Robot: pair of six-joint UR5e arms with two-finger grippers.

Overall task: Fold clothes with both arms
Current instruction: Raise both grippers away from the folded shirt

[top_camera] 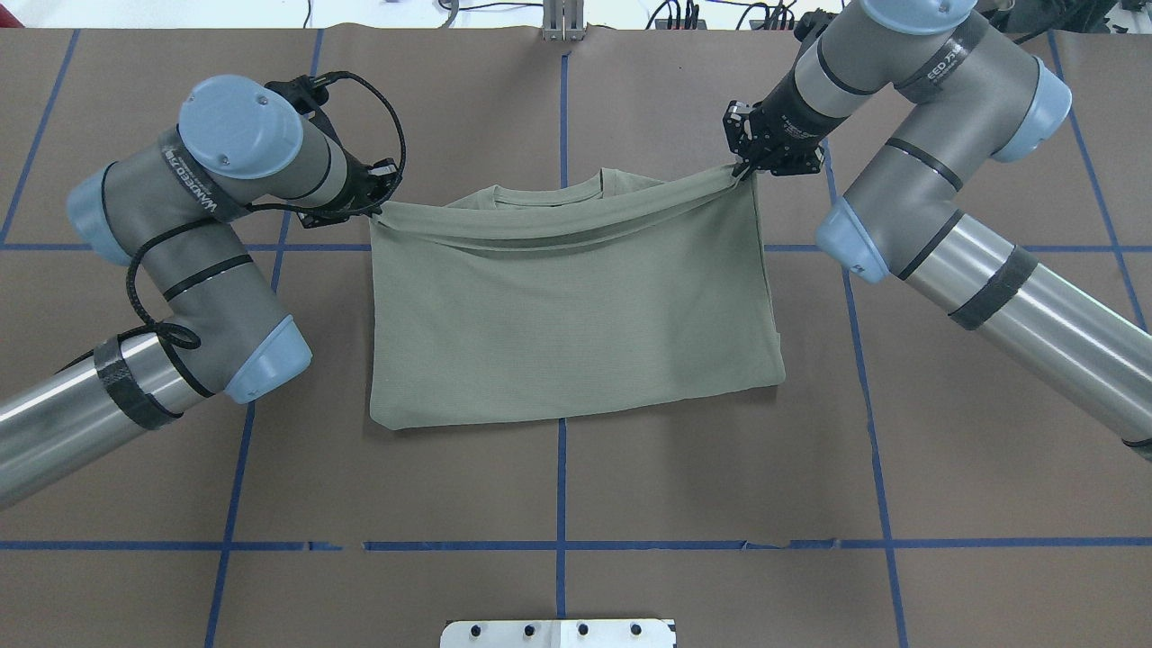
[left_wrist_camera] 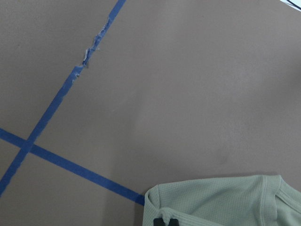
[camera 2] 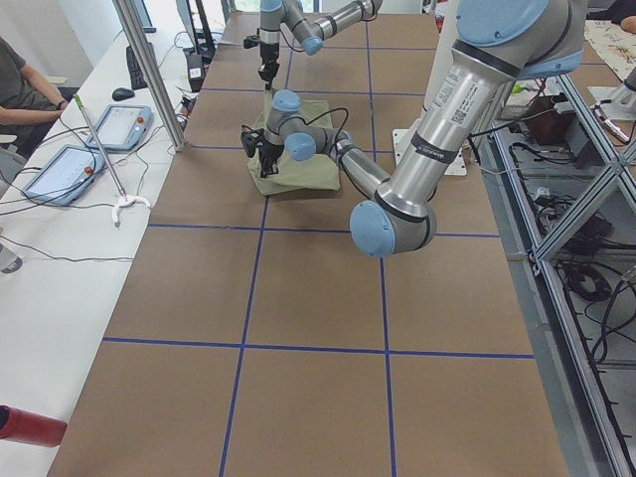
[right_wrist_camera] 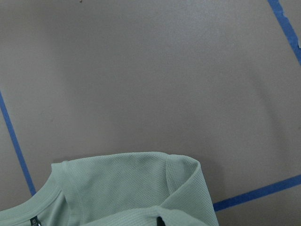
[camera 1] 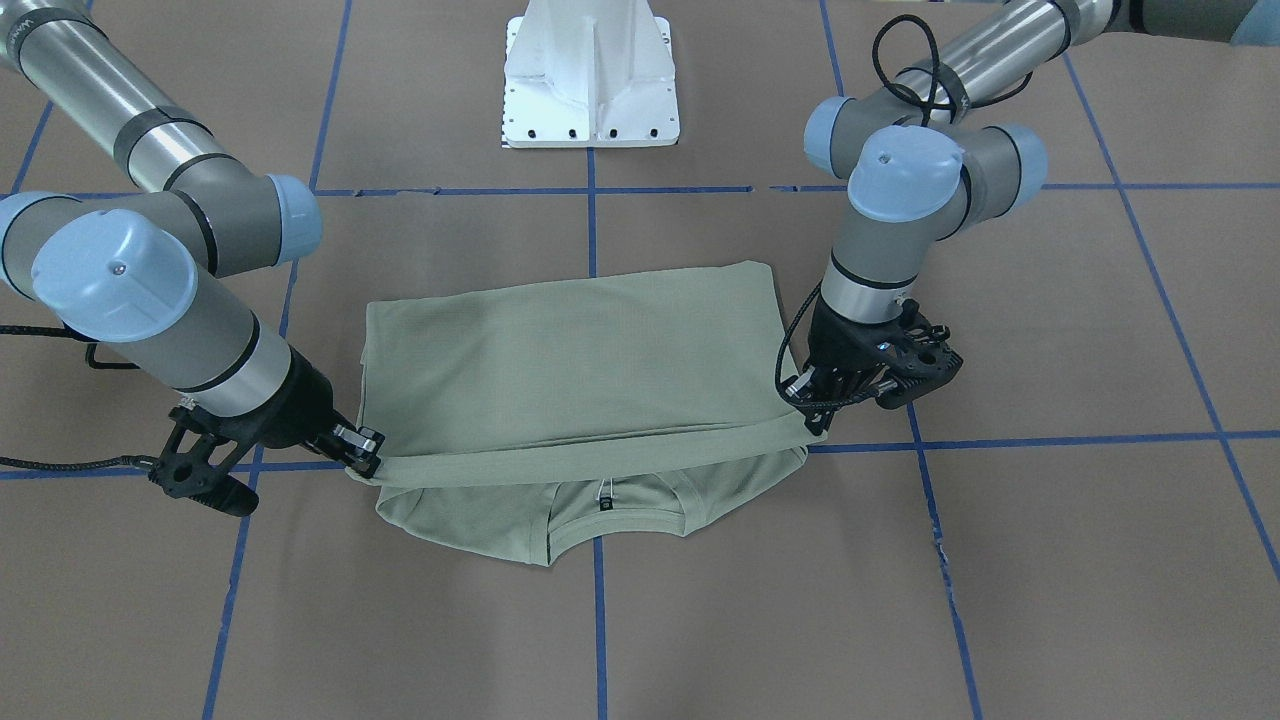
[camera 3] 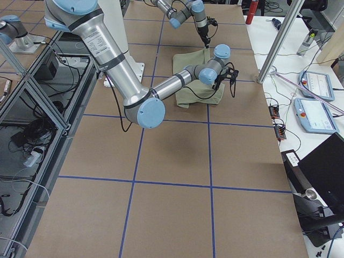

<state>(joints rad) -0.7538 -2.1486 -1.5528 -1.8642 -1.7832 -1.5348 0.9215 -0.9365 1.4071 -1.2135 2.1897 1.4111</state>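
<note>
The pale sage-green shirt (camera 1: 580, 360) (top_camera: 567, 315) lies on the brown table, doubled over, its upper layer drawn tight toward the ribbed neck (camera 1: 605, 505). My left gripper (top_camera: 373, 209) (camera 1: 812, 418) is shut on one corner of that drawn edge. At the opposite corner my right gripper (top_camera: 745, 171) (camera 1: 362, 452) is shut on the same edge. Each corner is lifted slightly off the table. The left wrist view shows the shirt's corner (left_wrist_camera: 221, 202) at the bottom, and the right wrist view shows the shirt (right_wrist_camera: 131, 188) folded over near the neck. The side views show the shirt (camera 2: 308, 169) (camera 3: 196, 91) small and far.
Blue tape lines (top_camera: 560, 545) grid the table. The white pedestal base (camera 1: 592, 75) (top_camera: 558, 633) stands at the robot's edge. A bench with tablets (camera 2: 124, 124) and a seated person (camera 2: 25, 79) runs along the far side. A red cylinder (camera 2: 25, 425) lies on it.
</note>
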